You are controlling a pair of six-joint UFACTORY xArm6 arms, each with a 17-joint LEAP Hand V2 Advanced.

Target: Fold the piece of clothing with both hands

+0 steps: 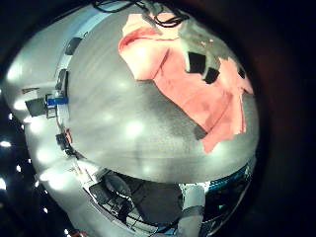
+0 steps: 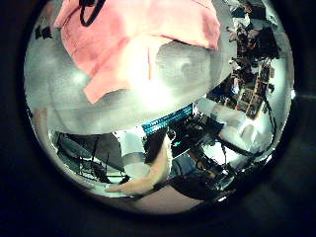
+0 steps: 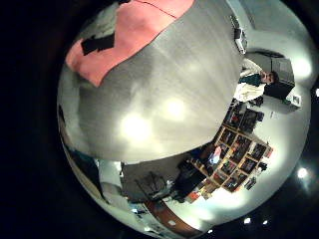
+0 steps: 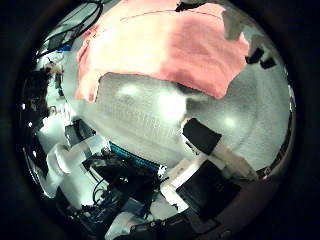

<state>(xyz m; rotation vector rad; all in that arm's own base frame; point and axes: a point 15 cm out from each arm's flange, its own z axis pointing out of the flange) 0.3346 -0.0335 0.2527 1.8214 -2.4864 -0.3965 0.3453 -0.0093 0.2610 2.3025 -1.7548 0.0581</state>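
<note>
Garment flat on table, both robot hands above it.
Grey table (image 3: 169, 110) carries the pink garment (image 4: 165, 50), spread out below both palms, a fold along one edge. Left robot hand (image 1: 202, 54) fingers hang relaxed over the cloth, gripping nothing. Right robot hand (image 4: 255, 45): fingers stretched out over the cloth, not curled.

a hand (image 1: 202, 54) with black and white fingers extended, nothing grasped
</note>
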